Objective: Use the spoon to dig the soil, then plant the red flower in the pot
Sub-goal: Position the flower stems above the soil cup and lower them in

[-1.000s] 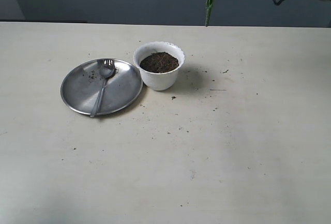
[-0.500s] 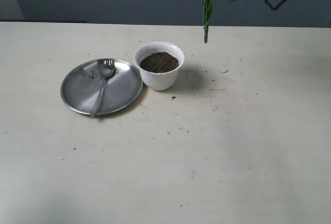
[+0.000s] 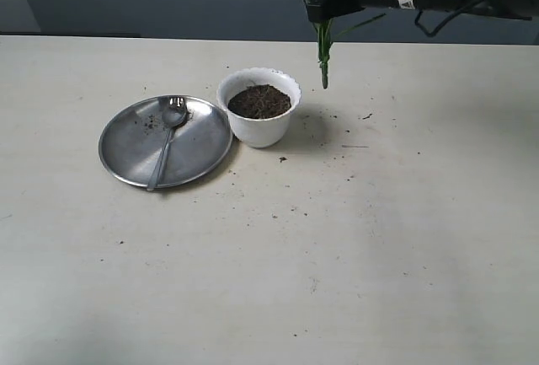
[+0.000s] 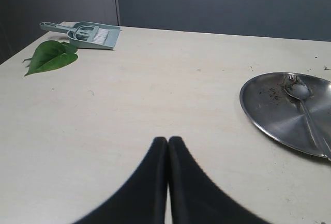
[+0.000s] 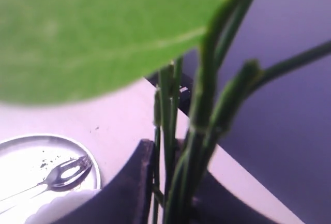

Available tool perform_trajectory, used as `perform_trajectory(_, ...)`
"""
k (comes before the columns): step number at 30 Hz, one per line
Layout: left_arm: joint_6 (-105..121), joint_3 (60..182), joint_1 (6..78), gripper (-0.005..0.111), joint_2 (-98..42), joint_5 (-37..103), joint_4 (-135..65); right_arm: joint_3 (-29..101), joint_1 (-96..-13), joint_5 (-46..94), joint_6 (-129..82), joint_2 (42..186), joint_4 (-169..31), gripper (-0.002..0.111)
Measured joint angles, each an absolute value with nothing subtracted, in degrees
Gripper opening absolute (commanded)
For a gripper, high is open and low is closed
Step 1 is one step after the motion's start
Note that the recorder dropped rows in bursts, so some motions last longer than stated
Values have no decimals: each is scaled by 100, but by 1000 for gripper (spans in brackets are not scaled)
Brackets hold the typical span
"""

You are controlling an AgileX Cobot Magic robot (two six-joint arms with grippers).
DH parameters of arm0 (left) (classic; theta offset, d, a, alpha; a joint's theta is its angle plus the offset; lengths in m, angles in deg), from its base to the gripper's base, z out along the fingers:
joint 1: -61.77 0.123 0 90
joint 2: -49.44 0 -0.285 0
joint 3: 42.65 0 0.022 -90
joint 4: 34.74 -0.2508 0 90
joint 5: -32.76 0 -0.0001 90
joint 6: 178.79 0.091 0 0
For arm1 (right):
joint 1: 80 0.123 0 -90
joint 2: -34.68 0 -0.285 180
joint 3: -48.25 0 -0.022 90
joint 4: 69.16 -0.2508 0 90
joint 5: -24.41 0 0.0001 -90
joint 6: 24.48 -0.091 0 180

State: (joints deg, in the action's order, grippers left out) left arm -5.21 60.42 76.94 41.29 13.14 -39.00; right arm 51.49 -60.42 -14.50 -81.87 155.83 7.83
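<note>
The right pincer is clamped on the red flower. Its dark fingers press in on either side of the bundle of thin green stems, with only the stems' thickness between them. Of the flower, only those stems and one broad green leaf show, the leaf blurred close to the right wrist camera.

In the exterior view the stems hang straight down from the pincer. Their cut ends are in the air just beside the right side of the pot's scalloped rim and seem clear of both pot and worktop, though depth is hard to judge from this angle.

The white pot stands upright on the worktop, filled with dark soil close to the rim. It sits against the right edge of the round steel plate. The spoon lies on that plate with its bowl toward the far side.

The left pincer is low over bare worktop with its two black fingers pressed together, holding nothing. The plate is off to one side of it. Farther off lie a loose green leaf and a small grey-green dustpan with brush.
</note>
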Motion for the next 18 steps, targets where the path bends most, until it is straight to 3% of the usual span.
perform_trajectory(18,-521,6042,7694,0,4129,1314,-3900,5149,-6042,-2629,-6818,15621,-480,-1)
